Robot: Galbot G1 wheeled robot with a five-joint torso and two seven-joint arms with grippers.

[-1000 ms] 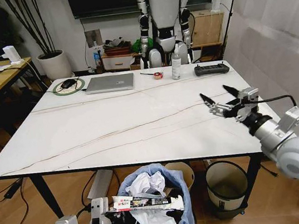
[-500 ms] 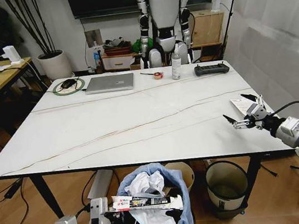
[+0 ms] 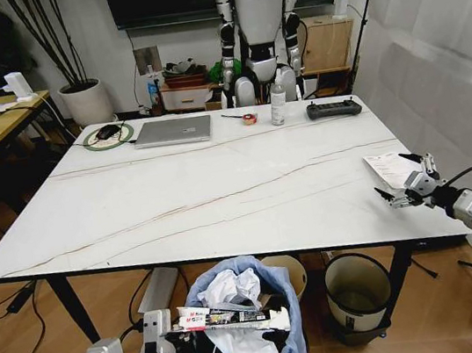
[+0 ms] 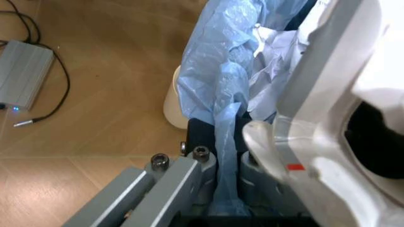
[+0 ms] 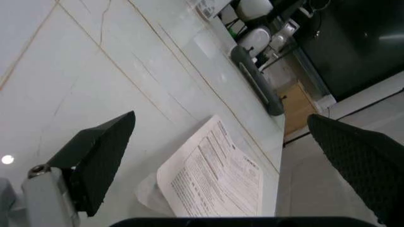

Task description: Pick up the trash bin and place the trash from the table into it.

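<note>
Moved: my right tool (image 3: 409, 177) has drawn back from mid-table to the table's (image 3: 203, 190) right edge.
Right tool: fingers apart, over a printed paper (image 3: 391, 169).
Left tool: (image 3: 174, 343) clamped on the trash bin's (image 3: 284, 347) blue bag rim, below the table's near edge.
Trash: (image 3: 232, 317) cardboard and tissues inside the bin.

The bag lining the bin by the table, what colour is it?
Light blue, crinkled plastic bag; the left wrist view shows it best.

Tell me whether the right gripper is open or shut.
Open. The right gripper has its fingers spread wide apart at the table's right edge, with the printed paper lying flat between them, not yet grasped.
</note>
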